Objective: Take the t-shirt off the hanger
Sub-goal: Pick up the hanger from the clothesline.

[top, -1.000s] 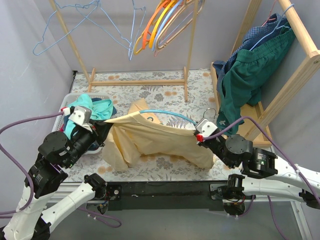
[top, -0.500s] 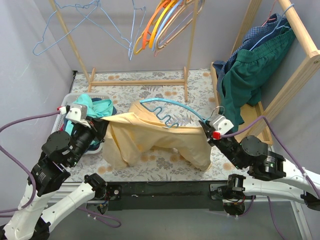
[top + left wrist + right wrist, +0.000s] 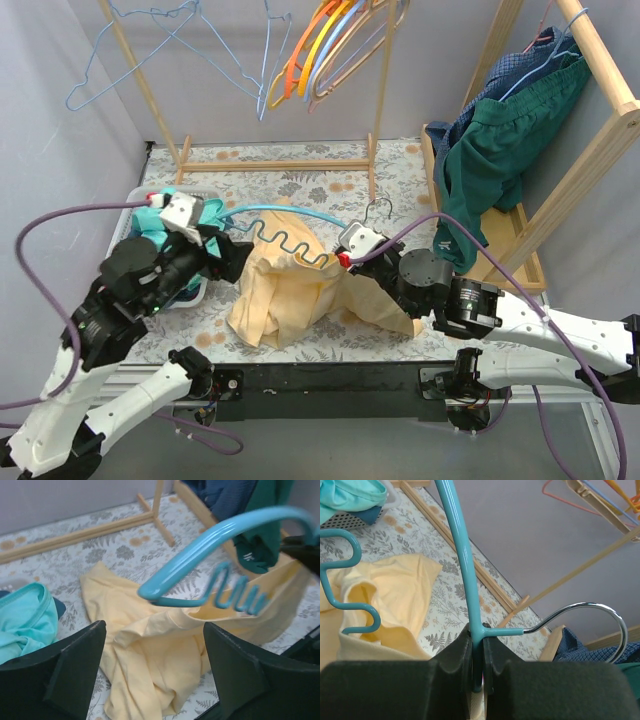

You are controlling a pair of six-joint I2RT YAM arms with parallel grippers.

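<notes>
The yellow t-shirt [image 3: 290,295] lies crumpled on the table, its right part still draped over the blue hanger [image 3: 290,215]. The hanger's left end [image 3: 150,591] sticks out bare, and its wavy bar [image 3: 235,594] runs into the shirt's opening. My right gripper [image 3: 348,250] is shut on the hanger's neck [image 3: 481,635], just below the metal hook [image 3: 592,611]. My left gripper [image 3: 155,675] hovers open over the t-shirt [image 3: 150,655], left of the hanger, with nothing between its fingers [image 3: 65,680].
A white basket [image 3: 135,200] with teal clothes [image 3: 185,212] stands at the left. A wooden rack [image 3: 280,163] with several hangers [image 3: 330,50] crosses the back. Green and blue garments [image 3: 500,140] hang on the right rack [image 3: 600,60].
My left gripper opened and let go of the t-shirt, which slumped onto the table. My right gripper carried the hanger to the left, baring its left arm.
</notes>
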